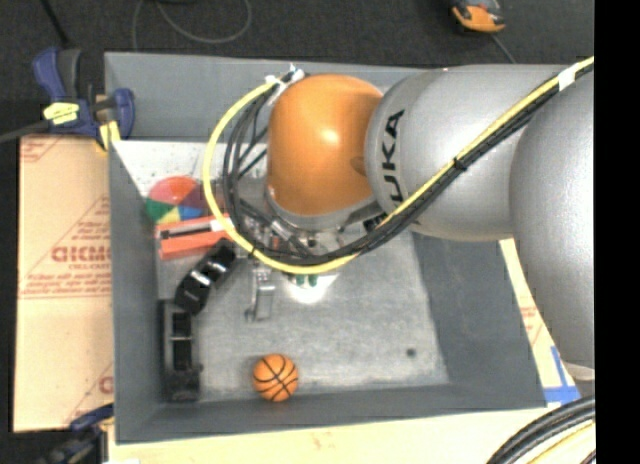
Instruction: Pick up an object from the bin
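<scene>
Crowding is the risk: the gripper [266, 297], its opening impossible to tell, hangs left of centre beside a black block [205, 282] it could knock.

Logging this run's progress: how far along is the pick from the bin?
Done: the arm is in over the bin, with its gripper low near the middle, beside a white thing and a black piece. In hand: nothing shows as held. Left: grasping one thing and lifting it out. The small orange ball, orange block and black bar lie on the floor.
</scene>
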`<state>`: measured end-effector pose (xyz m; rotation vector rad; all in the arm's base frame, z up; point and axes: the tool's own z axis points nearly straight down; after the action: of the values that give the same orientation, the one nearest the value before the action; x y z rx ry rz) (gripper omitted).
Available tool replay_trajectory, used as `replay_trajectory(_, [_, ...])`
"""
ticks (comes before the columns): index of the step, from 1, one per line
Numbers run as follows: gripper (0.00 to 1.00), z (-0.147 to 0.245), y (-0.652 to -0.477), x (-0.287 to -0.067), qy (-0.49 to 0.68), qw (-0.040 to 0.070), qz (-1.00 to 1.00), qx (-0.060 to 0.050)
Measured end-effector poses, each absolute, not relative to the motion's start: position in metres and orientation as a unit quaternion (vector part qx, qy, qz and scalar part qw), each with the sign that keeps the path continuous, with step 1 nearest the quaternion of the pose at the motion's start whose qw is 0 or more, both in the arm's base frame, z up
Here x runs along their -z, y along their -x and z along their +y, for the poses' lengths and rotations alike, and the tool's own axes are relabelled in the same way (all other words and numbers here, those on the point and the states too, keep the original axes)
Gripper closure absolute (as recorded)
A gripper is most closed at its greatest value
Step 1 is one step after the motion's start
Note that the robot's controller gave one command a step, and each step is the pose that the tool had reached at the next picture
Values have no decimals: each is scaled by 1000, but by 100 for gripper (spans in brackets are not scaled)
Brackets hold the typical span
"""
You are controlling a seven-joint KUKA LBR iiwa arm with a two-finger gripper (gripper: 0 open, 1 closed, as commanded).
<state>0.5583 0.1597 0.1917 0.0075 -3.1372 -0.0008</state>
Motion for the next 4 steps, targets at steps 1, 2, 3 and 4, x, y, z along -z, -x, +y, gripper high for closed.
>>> replay_trajectory(1, [0, 159, -559, -196, 0, 0, -1000, 1])
replay_trajectory(2, [0, 168, -574, -158, -72, -3, -997, 0])
replay_trajectory(3, [0, 181, -585, -138, -259, -3, -966, -1])
replay_trajectory(4, [0, 178, -591, -117, -224, -10, -974, 2])
